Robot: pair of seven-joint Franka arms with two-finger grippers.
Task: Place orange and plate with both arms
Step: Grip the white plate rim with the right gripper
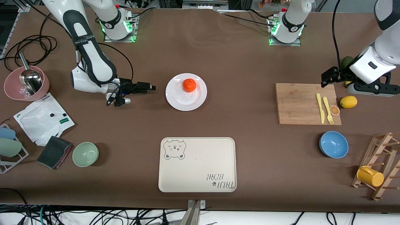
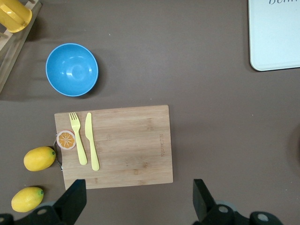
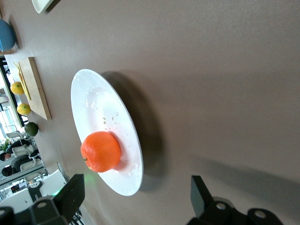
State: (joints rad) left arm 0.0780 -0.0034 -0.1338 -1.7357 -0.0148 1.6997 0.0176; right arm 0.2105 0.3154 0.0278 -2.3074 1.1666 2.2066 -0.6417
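Observation:
The orange (image 1: 189,85) sits on the white plate (image 1: 181,101) in the middle of the table, farther from the front camera than the bear-print tray. My right gripper (image 1: 151,87) is open and empty. It hangs low beside the plate, toward the right arm's end, and points at the plate. In the right wrist view the plate (image 3: 93,103) and the orange (image 3: 101,151) lie just ahead of the open gripper (image 3: 136,194). My left gripper (image 1: 329,76) is open and empty, up in the air over the table by the cutting board's edge (image 2: 138,201).
A cream bear-print tray (image 1: 197,164) lies near the front edge. A wooden cutting board (image 1: 306,103) holds a yellow knife, a fork and an orange slice (image 1: 334,110), with a lemon (image 1: 348,101) beside it. There are also a blue bowl (image 1: 333,144), a green bowl (image 1: 85,154), a pink bowl (image 1: 12,89) and a mug rack (image 1: 378,170).

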